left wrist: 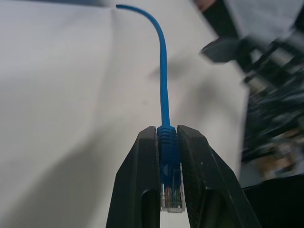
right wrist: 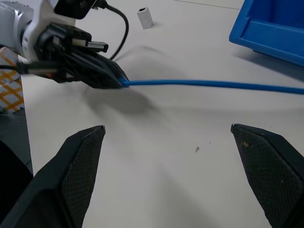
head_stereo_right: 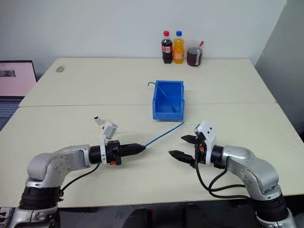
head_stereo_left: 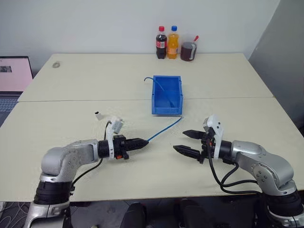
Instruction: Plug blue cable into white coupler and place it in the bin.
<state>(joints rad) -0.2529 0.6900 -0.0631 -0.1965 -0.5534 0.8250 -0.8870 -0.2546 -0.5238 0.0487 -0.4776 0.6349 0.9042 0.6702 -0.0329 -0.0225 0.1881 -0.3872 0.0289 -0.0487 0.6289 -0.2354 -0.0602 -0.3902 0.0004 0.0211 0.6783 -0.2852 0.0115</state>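
Fingers of the left gripper [head_stereo_left: 142, 142] are clamping the blue cable [head_stereo_left: 165, 129] plug between them. Right gripper [head_stereo_left: 186, 142] fingers are standing wide apart, holding nothing.

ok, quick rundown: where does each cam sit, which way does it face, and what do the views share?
Left eye and right eye: on the head, looking forward and down over the table; both arms show, left gripper shut on the blue cable, right gripper open, the bin beyond.
Left wrist: along its own fingers, clamped on the cable's plug end.
Right wrist: between its own spread fingers, facing the left gripper and the white coupler.
Shared: all four show the cable; the eyes and right wrist show bin and coupler.
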